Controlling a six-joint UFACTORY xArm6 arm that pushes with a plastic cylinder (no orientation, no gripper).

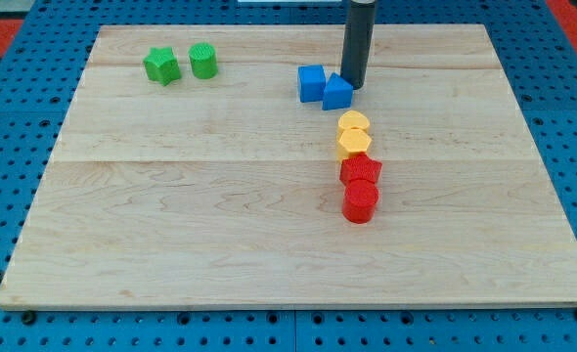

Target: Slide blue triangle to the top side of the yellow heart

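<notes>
Blue triangle (pixel 336 93) (small wedge) touches my tip (pixel 353 86); no claw shows.

Blue triangle (pixel 336 93) flat on board, just above yellow heart (pixel 353 122), apart.

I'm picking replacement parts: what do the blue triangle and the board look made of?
Blue triangle: probably 3D-printed plastic, matte, with faint ridged layer lines. Board: light wood with a smooth finish, showing grain and plank seams.
</notes>
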